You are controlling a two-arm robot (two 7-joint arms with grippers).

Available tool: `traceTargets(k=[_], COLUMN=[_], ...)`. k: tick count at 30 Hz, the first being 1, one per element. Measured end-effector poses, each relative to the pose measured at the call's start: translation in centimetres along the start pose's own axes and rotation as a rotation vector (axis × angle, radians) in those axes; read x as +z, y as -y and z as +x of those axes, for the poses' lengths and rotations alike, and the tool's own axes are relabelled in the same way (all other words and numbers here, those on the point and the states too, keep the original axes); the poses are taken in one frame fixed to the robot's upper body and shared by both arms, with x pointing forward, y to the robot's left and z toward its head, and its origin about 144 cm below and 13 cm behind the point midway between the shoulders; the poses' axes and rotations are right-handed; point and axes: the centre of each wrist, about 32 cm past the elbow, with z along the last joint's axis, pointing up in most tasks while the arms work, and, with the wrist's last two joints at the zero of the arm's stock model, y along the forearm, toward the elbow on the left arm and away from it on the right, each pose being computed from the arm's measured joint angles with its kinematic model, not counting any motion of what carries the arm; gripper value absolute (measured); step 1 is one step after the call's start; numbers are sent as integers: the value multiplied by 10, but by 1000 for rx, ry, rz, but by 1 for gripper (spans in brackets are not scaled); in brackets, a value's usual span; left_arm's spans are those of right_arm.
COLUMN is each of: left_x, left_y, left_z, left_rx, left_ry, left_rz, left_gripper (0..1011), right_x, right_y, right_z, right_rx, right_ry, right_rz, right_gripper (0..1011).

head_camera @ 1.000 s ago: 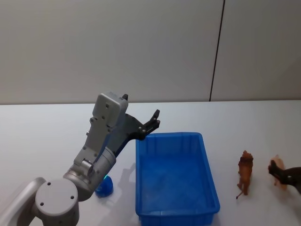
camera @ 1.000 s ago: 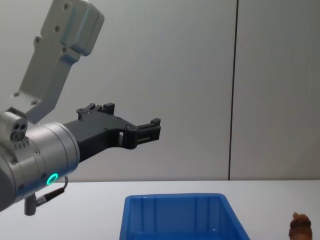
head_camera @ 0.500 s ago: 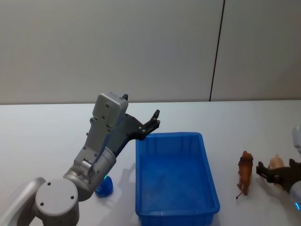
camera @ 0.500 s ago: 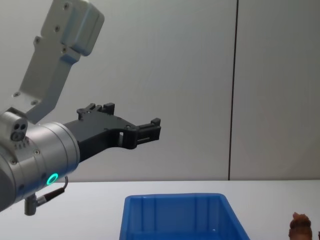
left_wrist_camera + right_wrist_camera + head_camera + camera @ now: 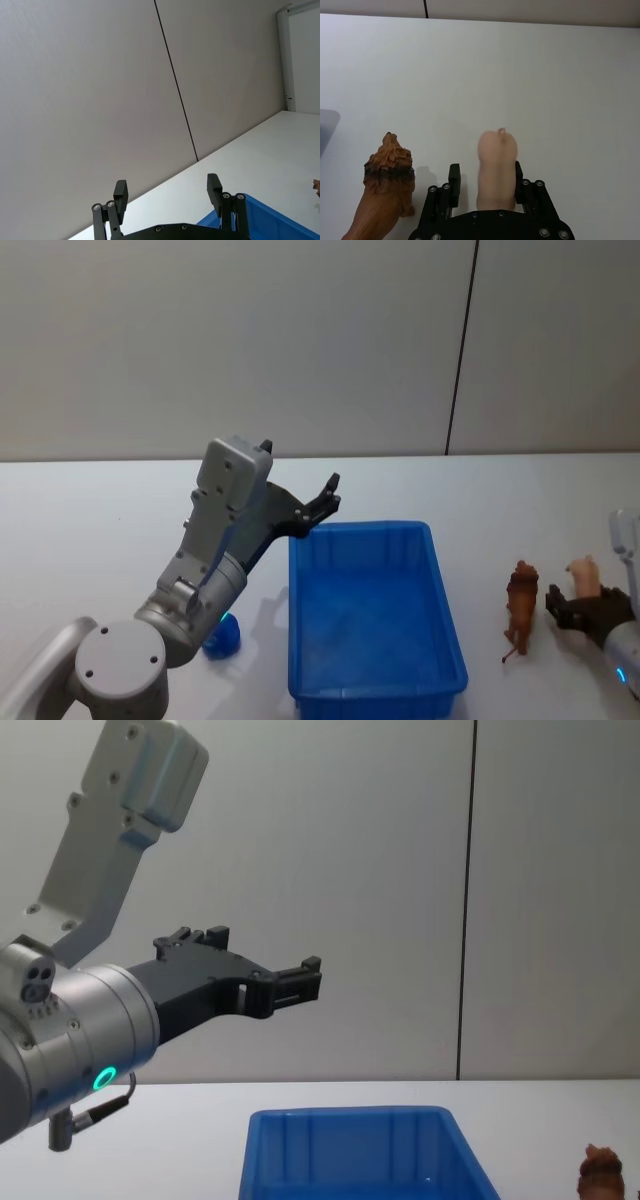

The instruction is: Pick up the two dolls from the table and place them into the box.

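Progress looks nil to me: the box (image 5: 375, 688) sits empty near the table's (image 5: 100, 510) front edge. Both dolls stand to its right, the reddish-brown doll (image 5: 521, 605) nearer the box and the pale doll (image 5: 497, 167) close to the right edge. My right gripper (image 5: 485, 172) straddles the pale doll with fingers parted and not yet clamped, so both pick-ups remain, while my left gripper (image 5: 167, 185) hangs wide open above the box's far left corner.

The rectangular plastic box (image 5: 378, 696) is plain bright blue. Right of it, the lumpy lion doll (image 5: 521, 606) is reddish-brown with a darker mane band, the smooth doll (image 5: 584, 577) pale peach-pink. The matte surface (image 5: 100, 530) is white.
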Motion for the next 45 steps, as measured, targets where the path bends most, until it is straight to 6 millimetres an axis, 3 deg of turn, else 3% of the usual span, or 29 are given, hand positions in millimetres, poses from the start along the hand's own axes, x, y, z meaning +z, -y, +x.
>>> traceTargets(k=[7, 9, 26, 45], left_x=[0, 0, 0, 0], left_y=[0, 0, 0, 0], left_z=[0, 0, 0, 0], left_rx=[0, 0, 0, 0], left_ry=[0, 0, 0, 0], left_rz=[0, 0, 0, 0], left_gripper=[1001, 1001, 1001, 1001], right_x=[0, 0, 7, 41], right_y=[-1, -1, 3, 16], right_z=[-1, -1, 1, -5], right_rx=[3, 3, 0, 139], right_ry=[0, 1, 40, 101], right_rz=[-2, 1, 136, 390], right_gripper=[390, 364, 362, 362])
